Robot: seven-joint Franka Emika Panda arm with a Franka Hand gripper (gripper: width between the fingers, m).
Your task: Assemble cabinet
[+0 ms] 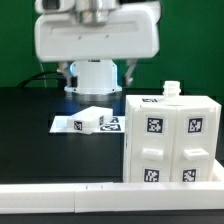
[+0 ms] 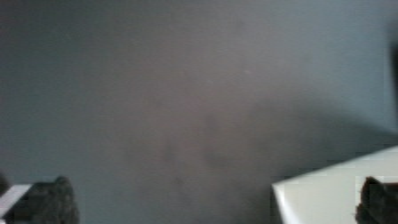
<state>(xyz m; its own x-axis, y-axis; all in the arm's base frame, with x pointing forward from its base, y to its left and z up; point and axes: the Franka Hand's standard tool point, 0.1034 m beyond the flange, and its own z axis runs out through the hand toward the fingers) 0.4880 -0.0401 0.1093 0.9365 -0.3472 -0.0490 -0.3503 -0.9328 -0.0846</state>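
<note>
The white cabinet body [image 1: 170,138] stands upright at the exterior view's right. Its two-panelled front carries black-and-white tags and a small knob [image 1: 171,89] sticks up from its top. A small white tagged piece [image 1: 93,119] lies left of it. In the wrist view my gripper [image 2: 214,205] is open, its two dark fingertips [image 2: 48,203] far apart above the dark table. A white corner [image 2: 334,195] of some piece shows near one fingertip; I cannot tell which piece it is. Nothing is held.
The marker board [image 1: 68,125] lies flat left of the cabinet. A long plain white rail [image 1: 60,198] runs along the front edge. The large white robot arm [image 1: 95,40] and its base stand at the back, above the board.
</note>
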